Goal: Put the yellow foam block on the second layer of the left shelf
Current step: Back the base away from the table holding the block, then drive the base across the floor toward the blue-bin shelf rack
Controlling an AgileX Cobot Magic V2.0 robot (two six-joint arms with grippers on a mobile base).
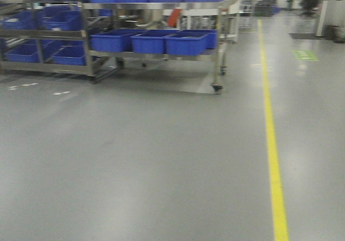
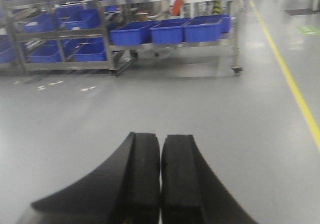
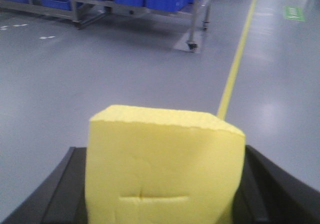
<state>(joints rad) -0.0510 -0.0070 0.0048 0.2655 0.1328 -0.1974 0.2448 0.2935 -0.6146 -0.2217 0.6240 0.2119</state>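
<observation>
The yellow foam block (image 3: 162, 166) fills the lower middle of the right wrist view, squeezed between the black fingers of my right gripper (image 3: 160, 184), which is shut on it. My left gripper (image 2: 160, 179) hangs over bare grey floor with its two black fingers pressed together and nothing between them. The left shelf (image 1: 40, 33), a steel rack with blue bins on several layers, stands far off at the upper left of the front view. Neither gripper shows in the front view.
A second steel rack on castors (image 1: 161, 36) carries blue bins (image 1: 186, 43) to the right of the left shelf. A yellow floor line (image 1: 272, 144) runs along the right. A green floor marking (image 1: 305, 55) and distant equipment lie beyond it. White floor marks (image 1: 60, 93) lie before the racks.
</observation>
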